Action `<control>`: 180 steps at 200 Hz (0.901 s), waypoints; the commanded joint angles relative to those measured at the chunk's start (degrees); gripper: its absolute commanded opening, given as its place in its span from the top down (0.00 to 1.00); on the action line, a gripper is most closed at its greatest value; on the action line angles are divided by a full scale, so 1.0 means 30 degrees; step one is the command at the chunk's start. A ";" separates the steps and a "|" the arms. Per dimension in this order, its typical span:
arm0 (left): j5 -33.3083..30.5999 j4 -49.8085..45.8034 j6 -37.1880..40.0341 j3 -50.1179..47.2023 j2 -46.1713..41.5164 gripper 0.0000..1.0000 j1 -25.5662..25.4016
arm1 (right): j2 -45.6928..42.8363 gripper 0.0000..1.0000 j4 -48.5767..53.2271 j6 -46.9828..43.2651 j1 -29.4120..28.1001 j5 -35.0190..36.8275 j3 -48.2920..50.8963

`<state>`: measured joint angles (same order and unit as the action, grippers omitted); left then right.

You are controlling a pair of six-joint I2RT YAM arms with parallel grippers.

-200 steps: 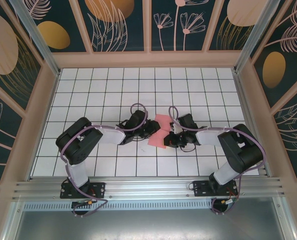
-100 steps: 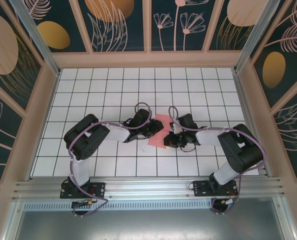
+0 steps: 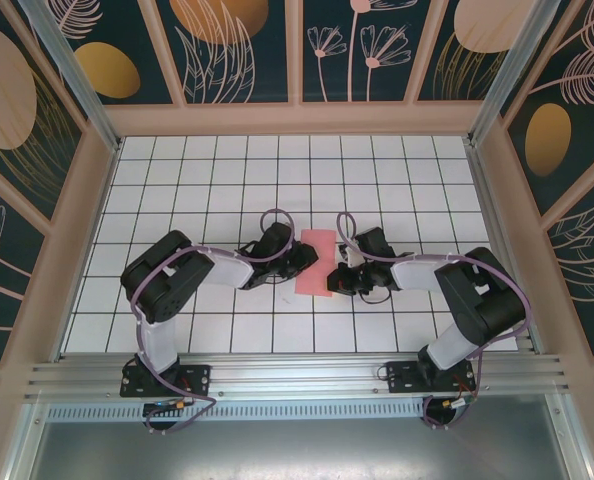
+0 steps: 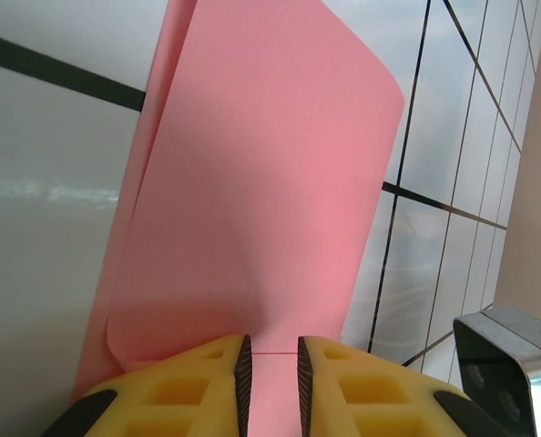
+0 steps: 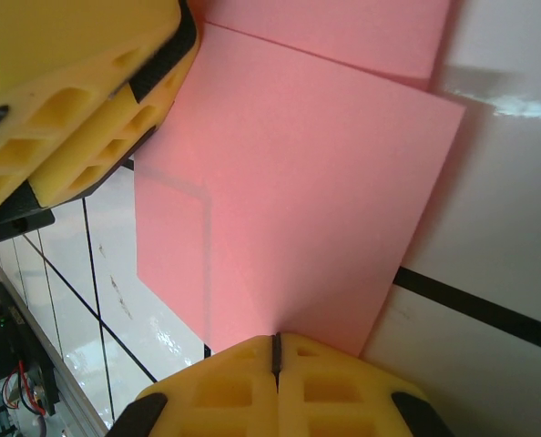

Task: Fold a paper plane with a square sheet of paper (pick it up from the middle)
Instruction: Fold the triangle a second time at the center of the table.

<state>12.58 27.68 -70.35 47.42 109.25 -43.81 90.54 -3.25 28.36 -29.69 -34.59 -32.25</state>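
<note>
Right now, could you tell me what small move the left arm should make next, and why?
Probably press the left gripper down on the square sheet of paper: its jaws stand slightly apart over the folded paper, the folded-over layer bulges uncreased, and the right gripper is shut on the opposite edge.

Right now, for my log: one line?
pink paper: folded over | left tool: slightly open | right tool: shut on paper edge
</note>
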 commanded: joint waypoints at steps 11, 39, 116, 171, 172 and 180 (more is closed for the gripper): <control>-0.1769 -0.0837 -0.0005 -0.1333 -0.0604 0.76 0.0681 | 0.0958 1.00 0.1773 -0.0437 -0.0148 0.1598 0.0437; -0.1966 -0.0530 0.0062 -0.2008 -0.1039 0.76 0.0980 | 0.1121 1.00 0.1734 -0.0459 -0.0175 0.1539 0.0408; -0.2094 -0.0179 0.0721 -0.2982 -0.1870 0.75 0.2145 | 0.1090 1.00 0.1643 -0.0532 -0.0195 0.1180 0.0342; -0.1596 -0.1092 0.1490 -0.1976 -0.3575 0.73 0.2181 | 0.1036 1.00 0.1526 -0.0488 -0.0270 0.0996 0.0235; -0.1547 -0.1088 0.1498 -0.1948 -0.3575 0.73 0.2167 | 0.1028 1.00 0.1538 -0.0488 -0.0284 0.1004 0.0234; -0.1022 -0.0921 0.1579 -0.1720 -0.3575 0.74 0.2116 | 0.1037 1.00 0.1449 -0.0445 -0.0298 0.0929 0.0189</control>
<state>7.88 26.20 -67.88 40.01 100.20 -37.28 91.31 -4.14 28.36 -29.78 -35.20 -32.60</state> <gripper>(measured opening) 0.265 0.050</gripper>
